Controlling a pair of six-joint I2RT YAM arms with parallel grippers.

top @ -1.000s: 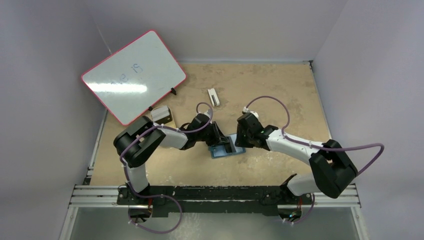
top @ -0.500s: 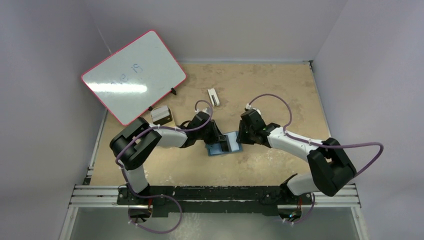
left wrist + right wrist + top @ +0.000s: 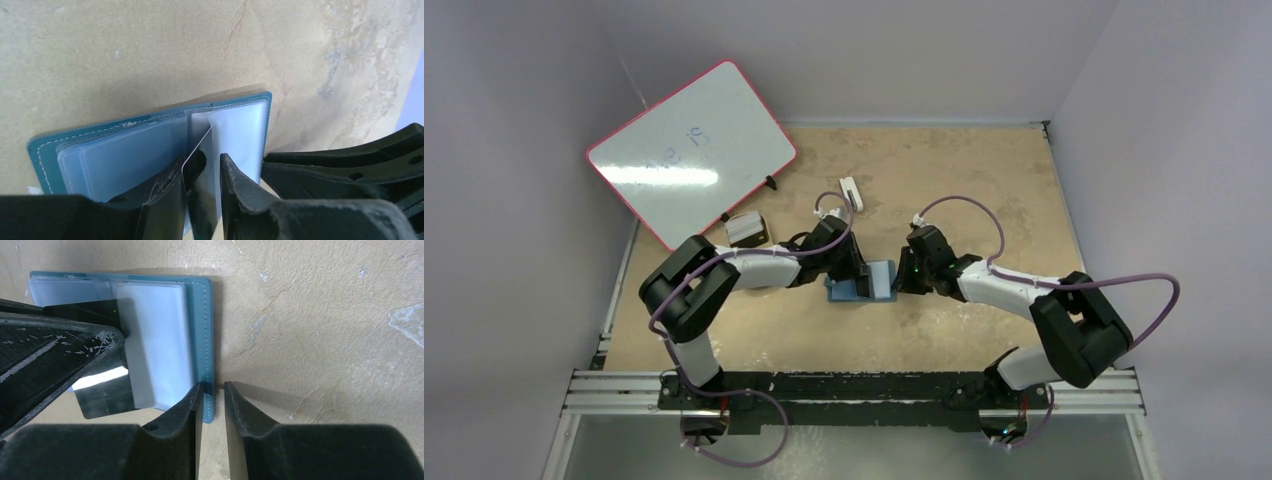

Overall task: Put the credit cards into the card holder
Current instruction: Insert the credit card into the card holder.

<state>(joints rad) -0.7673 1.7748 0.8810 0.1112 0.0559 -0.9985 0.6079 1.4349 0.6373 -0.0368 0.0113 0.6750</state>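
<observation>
The teal card holder (image 3: 876, 281) lies open on the table between my two grippers, its clear pockets up (image 3: 125, 155) (image 3: 202, 315). A dark glossy credit card (image 3: 205, 190) (image 3: 100, 395) stands between the jaws of my left gripper (image 3: 200, 160) (image 3: 854, 274). Its front edge is tucked at the holder's middle pocket. The jaws are a little apart, and the card leans on the left finger only. My right gripper (image 3: 213, 385) (image 3: 903, 277) straddles the holder's right rim, jaws narrow, with a sliver of table showing beside the rim.
A red-framed whiteboard (image 3: 689, 150) leans at the back left. A small white oblong block (image 3: 851, 192) lies behind the grippers. A tan tray (image 3: 762, 240) with something pale grey in it sits behind the left arm.
The holder and the left gripper have shifted left and slightly away from the bases. The left jaws have widened around the card, and the right jaws have narrowed at the holder's rim.
</observation>
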